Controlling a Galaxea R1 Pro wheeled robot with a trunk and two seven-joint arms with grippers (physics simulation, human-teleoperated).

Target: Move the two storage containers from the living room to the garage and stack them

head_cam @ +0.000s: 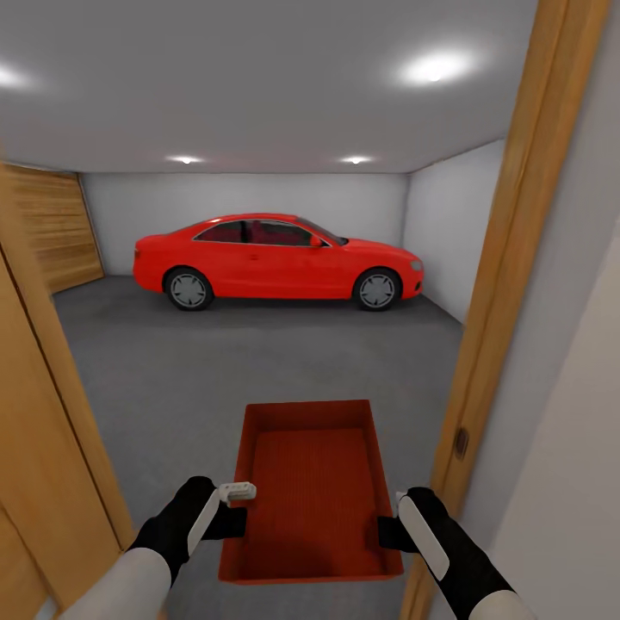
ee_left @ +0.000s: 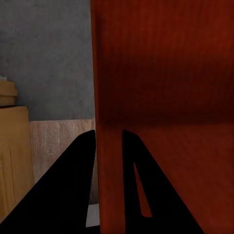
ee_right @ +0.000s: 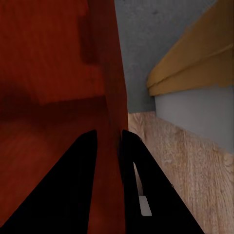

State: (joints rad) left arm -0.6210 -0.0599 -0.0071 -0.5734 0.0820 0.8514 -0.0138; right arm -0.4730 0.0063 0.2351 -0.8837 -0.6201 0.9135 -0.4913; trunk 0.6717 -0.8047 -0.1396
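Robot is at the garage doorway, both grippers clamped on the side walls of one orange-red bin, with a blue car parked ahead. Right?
Not quite: the car is red, not blue, as the head view shows. The rest holds: the left gripper and right gripper each pinch a side wall of the bin at the doorway.

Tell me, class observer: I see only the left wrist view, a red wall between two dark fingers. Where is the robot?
Observer: In a wood-framed doorway, facing the garage; a red car is parked at the far wall.
Operator: Is the other arm helping?
Observer: Yes. The right gripper pinches the storage container on its opposite wall.
Operator: Is the bin on the ground?
Observer: No, both arms hold it above the grey floor, and the left gripper clamps its wall.
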